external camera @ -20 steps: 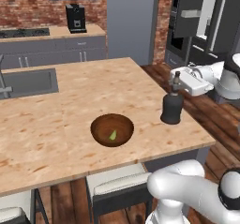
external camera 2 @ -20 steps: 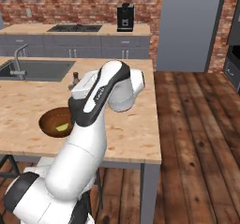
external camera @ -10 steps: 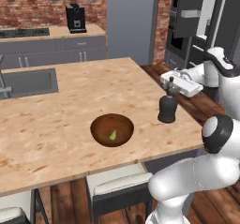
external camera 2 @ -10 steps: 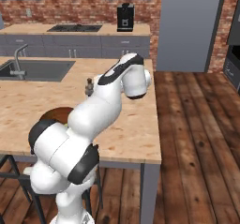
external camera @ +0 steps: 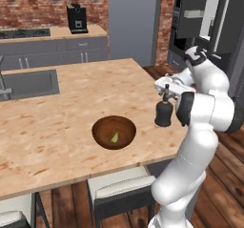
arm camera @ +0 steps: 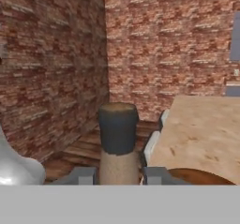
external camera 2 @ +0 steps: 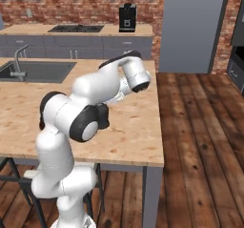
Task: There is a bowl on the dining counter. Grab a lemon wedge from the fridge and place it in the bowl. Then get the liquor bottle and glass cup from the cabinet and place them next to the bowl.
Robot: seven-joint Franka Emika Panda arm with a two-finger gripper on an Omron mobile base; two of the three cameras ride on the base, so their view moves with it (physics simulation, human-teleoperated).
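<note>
A brown bowl (external camera: 113, 132) sits on the dining counter (external camera: 71, 93) with the yellow lemon wedge (external camera: 115, 137) inside it. To its right, near the counter's right edge, the dark liquor bottle (external camera: 163, 113) stands upright. I cannot tell whether its base touches the top. My gripper (external camera: 167, 89) is shut on its neck from the right. In the hand view the bottle's dark cap and tan neck (arm camera: 117, 138) rise between my fingertips (arm camera: 82, 175), my gripper (arm camera: 118, 176) closed around them, with the bowl's rim (arm camera: 201, 176) at lower right. The glass cup is out of view.
An inset sink (external camera: 28, 84) with a faucet lies at the counter's left. Stools (external camera: 119, 189) stand under the near edge. A back counter holds a coffee machine (external camera: 76, 17) and a stovetop. My own arm (external camera 2: 95, 103) covers the counter's middle in the right base view.
The arm has swung forward and folded up at the counter's right edge. The bottle has moved a little left, closer to the bowl. The grip is unchanged.
</note>
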